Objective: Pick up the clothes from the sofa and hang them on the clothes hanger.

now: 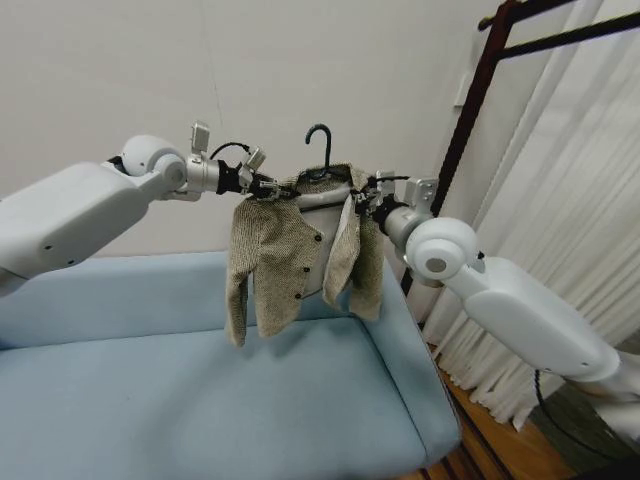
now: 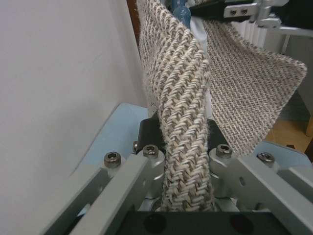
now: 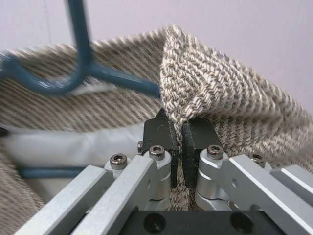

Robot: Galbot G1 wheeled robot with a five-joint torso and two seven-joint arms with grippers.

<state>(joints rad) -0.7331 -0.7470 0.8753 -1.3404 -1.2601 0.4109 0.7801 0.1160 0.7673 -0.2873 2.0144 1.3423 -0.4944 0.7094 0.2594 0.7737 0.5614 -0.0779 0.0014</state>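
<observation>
A beige knit cardigan (image 1: 290, 255) on a dark blue hanger (image 1: 322, 150) is held up in the air above the light blue sofa (image 1: 200, 400). My left gripper (image 1: 262, 186) is shut on the cardigan's shoulder at the left. In the left wrist view the knit fabric (image 2: 183, 147) runs between the fingers. My right gripper (image 1: 362, 204) is shut on the other shoulder. The right wrist view shows the black pads (image 3: 195, 139) pinching a fold of the cardigan (image 3: 205, 88), with the hanger's hook (image 3: 78, 49) just beyond.
A dark wooden clothes rack (image 1: 480, 90) stands at the right, beside white curtains (image 1: 570, 220). The wall behind is plain white. Wooden floor (image 1: 480, 440) shows past the sofa's right end.
</observation>
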